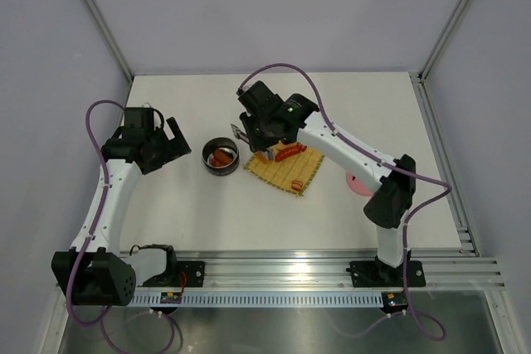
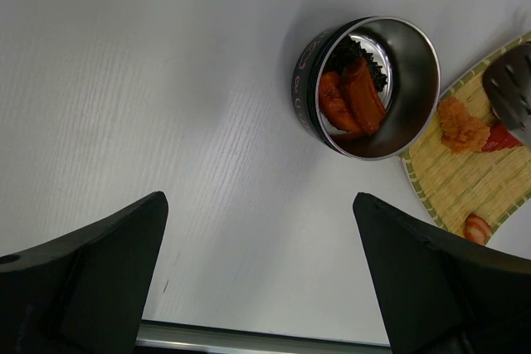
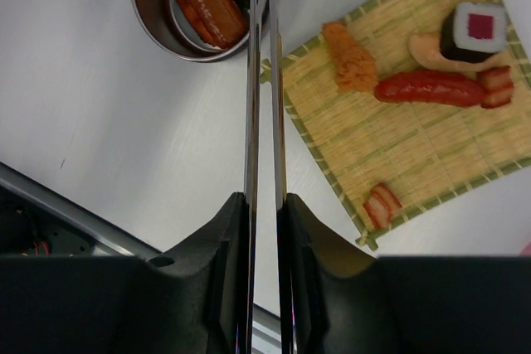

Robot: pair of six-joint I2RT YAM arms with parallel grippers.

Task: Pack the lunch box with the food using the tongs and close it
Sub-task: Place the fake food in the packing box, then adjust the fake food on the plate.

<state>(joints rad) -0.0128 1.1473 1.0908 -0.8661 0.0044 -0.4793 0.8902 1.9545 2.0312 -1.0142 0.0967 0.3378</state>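
On mat [image 3: 415, 147], R wrist cam: sushi roll [image 3: 474, 29].

1. The left arm [image 1: 108, 196] stands at the left, elbow bent, wrist angled down; the left fingers [image 2: 91, 279] are spread wide and hold nothing.
2. The right arm [image 1: 348, 148] stretches far and left; the right fingers [image 3: 216, 263] are clamped on the tongs [image 3: 251, 122].

Lunch box [image 1: 207, 157]: set at nine o'clock of the mat [image 1: 274, 173], food [image 1: 220, 158] seen inside.
Pink lid [image 1: 357, 184]: at three o'clock, partly hidden.
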